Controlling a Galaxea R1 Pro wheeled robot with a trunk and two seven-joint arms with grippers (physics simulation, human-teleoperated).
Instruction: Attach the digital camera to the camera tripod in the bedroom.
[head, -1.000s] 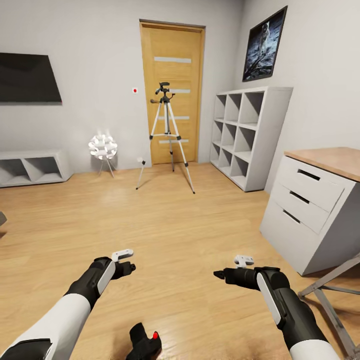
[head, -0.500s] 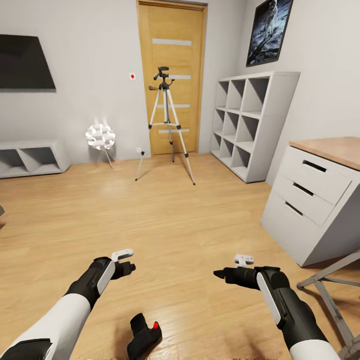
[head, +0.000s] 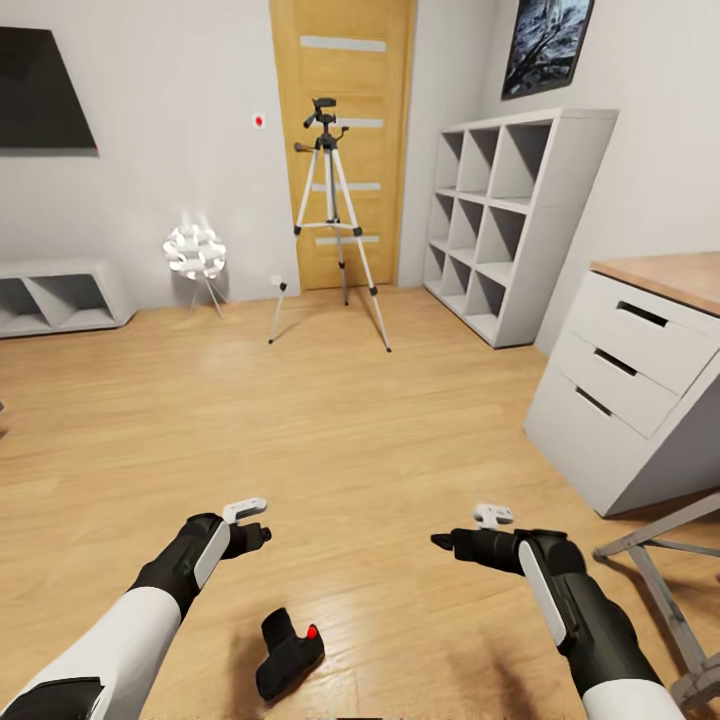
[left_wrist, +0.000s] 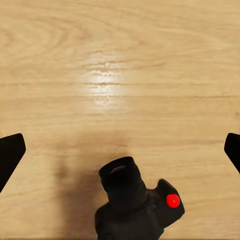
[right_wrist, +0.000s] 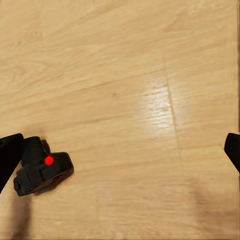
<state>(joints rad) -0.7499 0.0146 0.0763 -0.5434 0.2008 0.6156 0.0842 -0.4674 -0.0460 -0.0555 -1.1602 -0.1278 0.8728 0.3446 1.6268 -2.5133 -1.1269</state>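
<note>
1. Digital camera (head: 288, 653): small, matte black and blocky, with a stubby lens barrel and a red dot on top. It lies on the floor at the near edge of the scene, between the two arms and nearer the left one. Nothing holds it.
2. Left gripper (head: 255, 535): black, on a white-and-black forearm, hanging over the floor just beyond the camera. In the left wrist view its finger tips sit at opposite edges, so it is spread wide and holds nothing.
3. Right gripper (head: 445, 543): same build, to the right of the camera and apart from it. It is likewise spread wide and holds nothing.
4. Floor (head: 380, 440): light wood planks with a glossy sheen.
5. Drawer unit (head: 640, 400): white, slotted fronts, wooden top, near right.
6. Cube shelf (head: 520, 220): white, open cells, far right.
7. Floor lamp (head: 195, 252): white cluster head on thin legs, far left.
8. Camera tripod (head: 330, 215): silver legs, black head and pan handle, standing before the wooden door (head: 345, 60), well apart from the camera.
9. Progress: judged early; the pick-up, carry and mounting all remain.
</note>
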